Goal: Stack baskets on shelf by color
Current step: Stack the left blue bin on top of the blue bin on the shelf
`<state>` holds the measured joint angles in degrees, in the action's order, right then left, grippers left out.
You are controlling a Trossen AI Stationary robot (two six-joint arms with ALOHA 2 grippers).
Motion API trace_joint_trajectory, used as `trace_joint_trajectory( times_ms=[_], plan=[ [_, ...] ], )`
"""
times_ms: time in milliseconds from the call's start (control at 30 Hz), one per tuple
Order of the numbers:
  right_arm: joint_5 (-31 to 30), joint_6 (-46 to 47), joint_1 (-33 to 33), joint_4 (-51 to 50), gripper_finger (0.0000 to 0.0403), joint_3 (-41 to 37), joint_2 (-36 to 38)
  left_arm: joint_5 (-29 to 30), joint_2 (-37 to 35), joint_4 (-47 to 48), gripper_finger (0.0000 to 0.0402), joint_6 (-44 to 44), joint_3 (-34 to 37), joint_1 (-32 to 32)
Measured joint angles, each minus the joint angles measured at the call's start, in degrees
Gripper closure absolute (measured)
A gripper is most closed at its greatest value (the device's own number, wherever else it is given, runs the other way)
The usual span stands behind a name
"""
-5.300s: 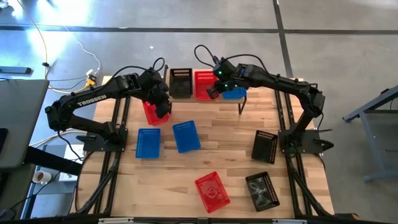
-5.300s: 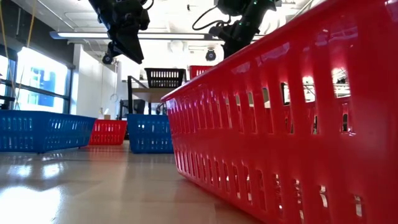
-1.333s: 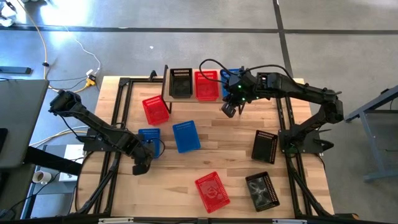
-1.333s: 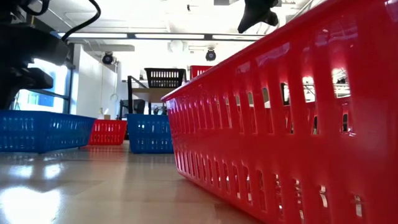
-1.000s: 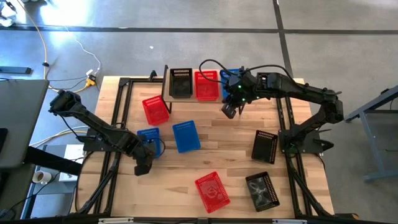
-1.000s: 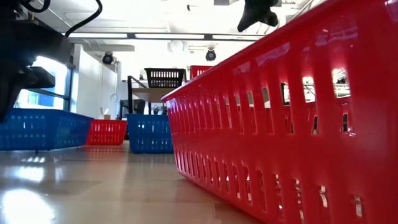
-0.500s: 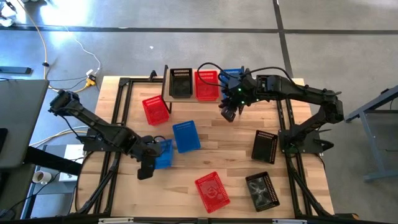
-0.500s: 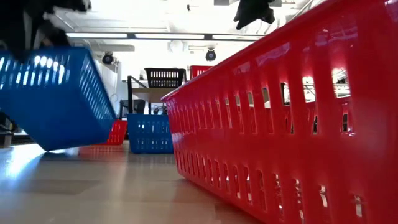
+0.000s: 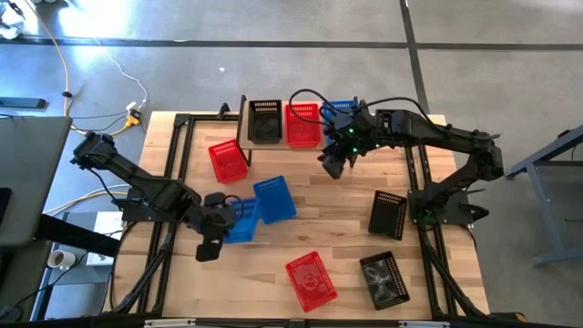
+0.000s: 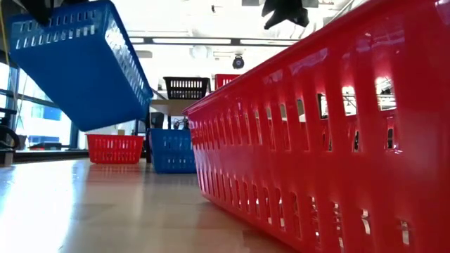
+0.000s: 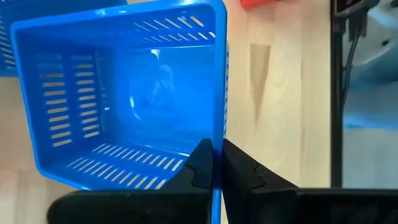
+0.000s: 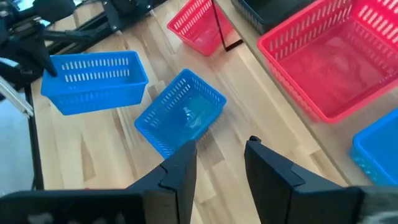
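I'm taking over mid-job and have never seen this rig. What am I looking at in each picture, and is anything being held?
Two dark robot arms work at a wooden table. The overhead picture shows everything; one camera sits at tabletop height, and one rides on each wrist. The left gripper is shut on the rim of a blue basket, lifted and tilted. The right gripper is open and empty, hovering near the shelf, which carries a black basket, a red basket and a blue one. More baskets lie around the table.

Left fingers [image 11: 211, 163] pinched (right fingers [image 12: 264, 163] apart)
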<state>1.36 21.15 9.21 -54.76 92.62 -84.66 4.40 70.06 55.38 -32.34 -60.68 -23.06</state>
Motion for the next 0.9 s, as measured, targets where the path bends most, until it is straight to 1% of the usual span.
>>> trace_joint_trajectory(
  times_ms=[133, 333, 500, 667, 900],
  plan=[
    [-0.02, 2.90, 0.00, 0.01, 0.0281, 0.00, 0.00, 1.16, 0.00, 2.62, 0.0401, 2.90, -1.56, -0.36],
    [-0.01, 7.79, 0.00, 0.87, 0.0281, 0.00, 0.00, 5.13, 0.00, 6.01, 0.0401, 5.51, -3.71, -0.32],
    [-0.06, 14.42, -0.35, 2.52, 0.0281, 0.00, -0.73, 9.55, 0.02, 6.60, 0.0401, 8.66, -5.32, 0.07],
    [-0.24, 19.24, -1.80, 2.99, 0.0281, 0.02, -2.52, 15.24, 0.02, 6.53, 0.0401, 14.07, -6.55, 1.16],
    [-5.90, 23.68, -4.84, 3.31, 0.0281, 0.02, -4.88, 20.82, 0.97, 7.70, 0.0401, 21.31, -6.87, 2.72]
  ],
)
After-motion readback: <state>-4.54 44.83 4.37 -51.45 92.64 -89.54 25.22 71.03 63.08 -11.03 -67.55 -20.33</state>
